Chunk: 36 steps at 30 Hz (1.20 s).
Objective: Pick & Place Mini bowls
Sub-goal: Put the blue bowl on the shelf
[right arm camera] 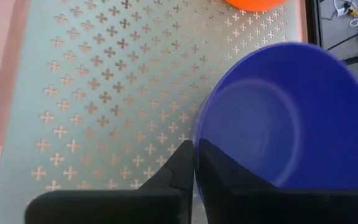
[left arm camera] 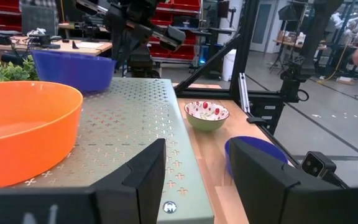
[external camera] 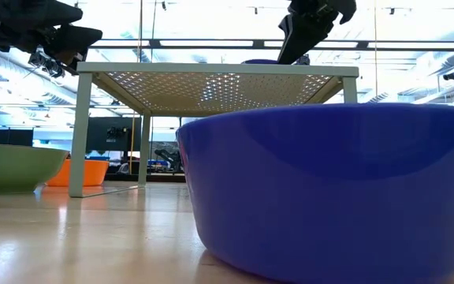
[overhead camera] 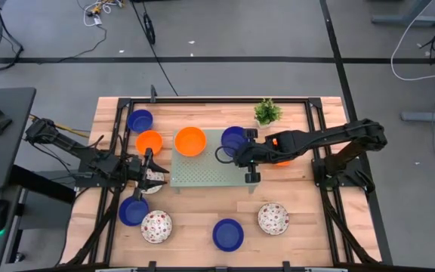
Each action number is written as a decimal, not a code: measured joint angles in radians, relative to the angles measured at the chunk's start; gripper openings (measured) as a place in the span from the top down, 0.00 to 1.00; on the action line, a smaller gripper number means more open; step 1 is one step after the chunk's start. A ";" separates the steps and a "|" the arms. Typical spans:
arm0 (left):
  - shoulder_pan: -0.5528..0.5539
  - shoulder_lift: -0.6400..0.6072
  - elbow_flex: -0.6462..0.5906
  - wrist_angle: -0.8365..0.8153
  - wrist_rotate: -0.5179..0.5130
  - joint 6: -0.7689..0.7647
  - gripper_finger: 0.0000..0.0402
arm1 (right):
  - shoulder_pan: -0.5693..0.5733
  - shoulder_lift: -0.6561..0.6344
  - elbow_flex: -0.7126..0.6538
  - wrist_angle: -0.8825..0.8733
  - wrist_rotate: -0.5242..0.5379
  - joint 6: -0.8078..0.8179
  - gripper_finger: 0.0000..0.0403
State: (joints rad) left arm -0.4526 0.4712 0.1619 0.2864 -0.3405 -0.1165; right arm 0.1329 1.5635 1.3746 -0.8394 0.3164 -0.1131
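High view showed the right gripper (overhead camera: 236,153) over the pale green tray (overhead camera: 202,175), pinched on the rim of a dark blue bowl (overhead camera: 233,139) at the tray's far right corner, presumably so the bowl could be set down there beside the orange bowl (overhead camera: 189,140) already on the tray. The left gripper (overhead camera: 151,168) waited at the tray's left edge, above a speckled bowl (overhead camera: 152,182), with other bowls scattered on the table (overhead camera: 202,219), some close together.

Low view had a blue bowl (external camera: 337,189) filling the near ground; the raised tray stood behind on legs, the right arm above its far right.

Left wrist view looked between that gripper's fingers (left arm camera: 143,174), spread apart with nothing between them, toward the orange bowl and, beyond it, the blue one held by the other arm.

Right wrist view showed its fingers closed thinly on the blue bowl's wall, one inside and one outside, a grip suited to a shallow rim.
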 joint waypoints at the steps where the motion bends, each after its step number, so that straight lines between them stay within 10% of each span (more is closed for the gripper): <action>1: 0.000 0.000 0.000 0.000 0.000 0.000 0.55 | 0.000 0.000 0.000 0.000 0.003 0.000 0.94; 10: 0.000 0.000 0.000 0.000 0.000 0.000 0.55 | -0.003 0.000 0.000 0.035 0.042 0.000 0.91; 22: 0.000 0.000 0.000 0.000 0.000 0.000 0.55 | -0.010 -0.017 0.000 0.190 0.042 -0.028 0.64; 36: 0.000 0.000 0.000 -0.008 0.000 -0.003 0.55 | -0.012 -0.097 0.076 -0.383 0.072 0.417 0.67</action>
State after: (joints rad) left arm -0.4530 0.4713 0.1619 0.2787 -0.3401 -0.1196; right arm 0.1213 1.4670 1.4508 -1.2221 0.3888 0.3042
